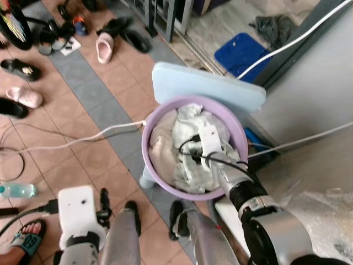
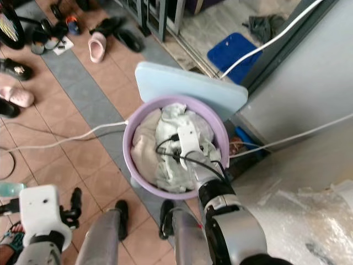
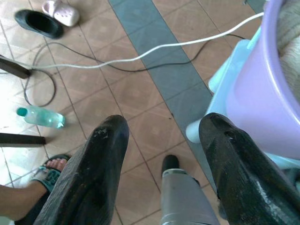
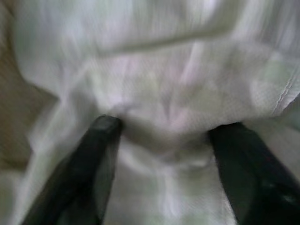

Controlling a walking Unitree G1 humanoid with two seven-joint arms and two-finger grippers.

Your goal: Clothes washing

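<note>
The right gripper point(image 4: 161, 129), fingers spread apart and pressed into the pale clothes point(image 1: 190, 144), sits at the centre of the purple basin point(image 1: 148, 160), while the left gripper point(image 3: 164, 140) hangs unclenched over the floor at the basin's eight o'clock.

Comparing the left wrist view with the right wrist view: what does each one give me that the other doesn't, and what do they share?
The left wrist view alone shows the tiled floor, a white cable across it, a clear green-capped plastic bottle, a person's sandalled foot, and the outer wall of the lilac plastic laundry basin, with the left gripper open above the floor.

The right wrist view alone shows pale white-green cloth up close, with the right gripper open, fingertips pressed into it.

Shared: each looks along its own two black fingers, spread apart; both show something of the laundry load.
</note>
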